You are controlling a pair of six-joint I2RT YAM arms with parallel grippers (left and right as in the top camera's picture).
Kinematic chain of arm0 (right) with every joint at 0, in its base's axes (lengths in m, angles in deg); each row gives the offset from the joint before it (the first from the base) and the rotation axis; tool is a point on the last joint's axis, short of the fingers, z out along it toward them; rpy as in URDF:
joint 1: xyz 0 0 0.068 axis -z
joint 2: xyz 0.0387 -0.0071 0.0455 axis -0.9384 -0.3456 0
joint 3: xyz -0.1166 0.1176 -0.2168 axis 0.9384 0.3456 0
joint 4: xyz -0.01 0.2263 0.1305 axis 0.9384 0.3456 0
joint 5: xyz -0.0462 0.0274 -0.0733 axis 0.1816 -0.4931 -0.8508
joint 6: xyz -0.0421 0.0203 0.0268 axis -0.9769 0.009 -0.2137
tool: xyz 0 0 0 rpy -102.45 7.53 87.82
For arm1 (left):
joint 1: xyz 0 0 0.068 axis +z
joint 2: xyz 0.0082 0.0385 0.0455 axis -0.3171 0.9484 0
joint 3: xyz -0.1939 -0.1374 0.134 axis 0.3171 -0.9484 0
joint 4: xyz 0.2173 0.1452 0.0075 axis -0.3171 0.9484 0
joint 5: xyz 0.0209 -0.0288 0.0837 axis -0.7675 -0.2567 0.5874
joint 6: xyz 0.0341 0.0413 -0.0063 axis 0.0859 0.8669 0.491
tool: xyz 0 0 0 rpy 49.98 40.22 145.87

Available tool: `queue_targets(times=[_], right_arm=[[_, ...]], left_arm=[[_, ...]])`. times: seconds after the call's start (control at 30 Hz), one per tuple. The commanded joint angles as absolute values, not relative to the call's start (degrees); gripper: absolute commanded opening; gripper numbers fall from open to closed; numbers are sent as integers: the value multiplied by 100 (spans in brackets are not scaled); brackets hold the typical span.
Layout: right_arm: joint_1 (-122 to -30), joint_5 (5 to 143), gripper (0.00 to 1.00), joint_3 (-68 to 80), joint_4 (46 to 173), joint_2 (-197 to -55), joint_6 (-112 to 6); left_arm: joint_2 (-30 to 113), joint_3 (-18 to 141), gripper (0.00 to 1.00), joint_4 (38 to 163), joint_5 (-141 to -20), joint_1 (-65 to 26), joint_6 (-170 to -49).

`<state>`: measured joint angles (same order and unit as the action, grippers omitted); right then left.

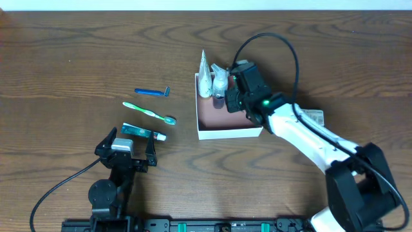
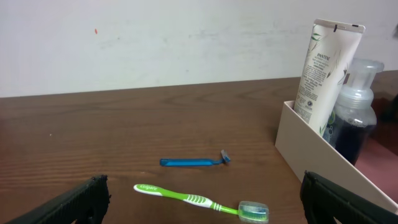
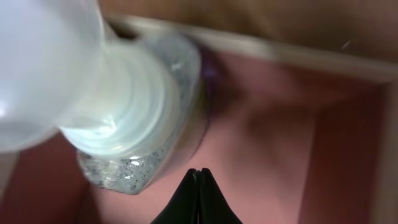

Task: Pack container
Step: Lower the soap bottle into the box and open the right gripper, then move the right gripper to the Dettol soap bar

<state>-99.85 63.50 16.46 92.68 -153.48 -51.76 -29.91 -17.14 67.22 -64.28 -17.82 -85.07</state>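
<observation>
Looking down from overhead, a dark brown wood-grain table fills the picture. The container sits just right of centre, white walls around a pink floor. A white tube and a clear bottle stand in its 11 o'clock corner. The right gripper hangs over the container, beside the bottle. At the container's 9 o'clock lie a blue razor, a green toothbrush and a green-and-white packet. The left gripper sits at the packet's 6 o'clock, fingers spread wide.

From the left wrist, a bare off-white wall rises behind the table's far edge. Razor and toothbrush lie ahead, and the container is at 3 o'clock.

From the right wrist, black fingertips meet over the pink floor, pressed together on nothing, with the bottle at their 11 o'clock.
</observation>
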Motion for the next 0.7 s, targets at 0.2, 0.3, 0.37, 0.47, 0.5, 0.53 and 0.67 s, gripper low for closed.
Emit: queue_targets(times=[0.2,0.3,0.37,0.47,0.5,0.53,0.67], right_arm=[[-9670,6298,63,1478,10042,-14082,-5466],[-9539,6296,80,1226,10866,-13623,-5462],[-9395,6291,97,999,11627,-13311,-5300],[-9110,6291,99,728,12615,-12972,-5047],[-8975,6276,99,667,12945,-12858,-4942],[-8868,6256,99,647,13150,-12784,-4870],[-8240,6112,99,645,13959,-12583,-4688]], left_arm=[[-3021,-1823,98,6904,-6509,-1754,-8511],[-3021,-1823,98,6904,-6509,-1754,-8511],[-3021,-1823,98,6904,-6509,-1754,-8514],[-3021,-1823,98,6904,-6509,-1754,-8511],[-3021,-1823,98,6904,-6512,-1754,-8514],[-3021,-1823,98,6904,-6512,-1754,-8511],[-3021,-1823,98,6904,-6512,-1754,-8511]])
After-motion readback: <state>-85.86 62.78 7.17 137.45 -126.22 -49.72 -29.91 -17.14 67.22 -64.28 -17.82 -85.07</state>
